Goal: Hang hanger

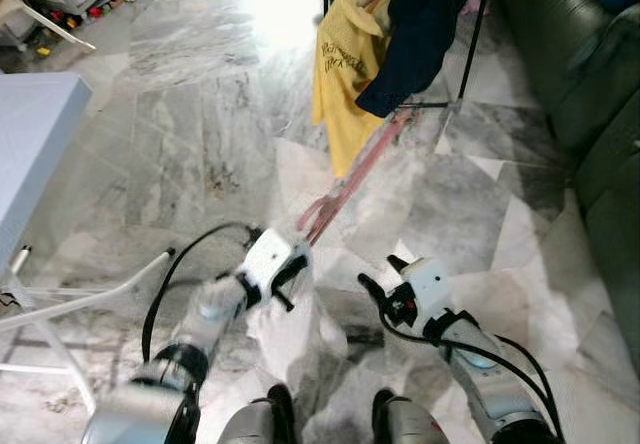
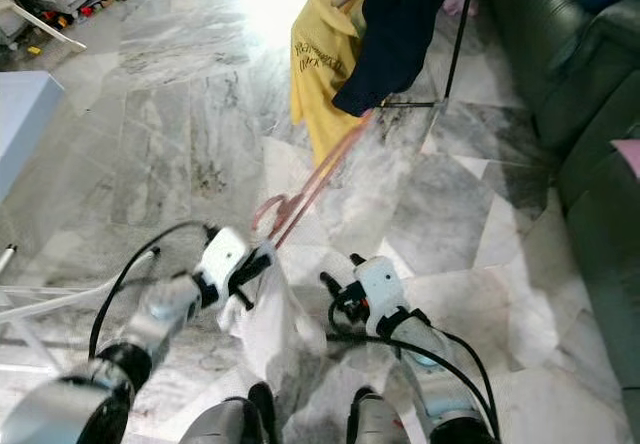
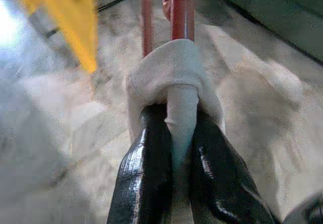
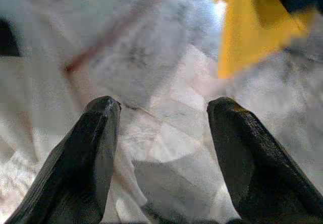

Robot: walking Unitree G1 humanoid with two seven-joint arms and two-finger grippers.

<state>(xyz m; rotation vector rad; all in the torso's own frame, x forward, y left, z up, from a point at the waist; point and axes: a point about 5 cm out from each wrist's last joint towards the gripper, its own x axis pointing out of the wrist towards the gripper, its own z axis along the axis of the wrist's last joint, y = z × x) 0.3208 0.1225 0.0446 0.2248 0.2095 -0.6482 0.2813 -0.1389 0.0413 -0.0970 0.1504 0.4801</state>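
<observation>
Grey marble floor (image 1: 200, 134) is stretching across a bright living room, with a dark green sofa (image 1: 590, 84) off to the right pincer's side and a pale desk (image 1: 30, 134) out beyond the left pincer.

Left pincer (image 1: 290, 269) is clamping its two black fingers (image 3: 146, 173) together on a red hanger (image 1: 345, 189) wrapped in white cloth (image 1: 290, 329). From that grip the hanger is reaching forward and away, its far end pointing towards a black clothes rack (image 1: 470, 39). A yellow garment (image 1: 350, 64) and a dark navy garment (image 1: 425, 24) are hanging on the rack ahead of both pincers.

Right pincer (image 1: 380, 274) is hovering just beside the left one, its fingers (image 4: 86, 153) spread apart and holding nothing.

Judging by its look, the hanger is light and stiff, while the cloth is soft and draping loosely below the left pincer, likely to swing or slide. Gripping through the cloth near the hanger's neck seems the surest hold.
</observation>
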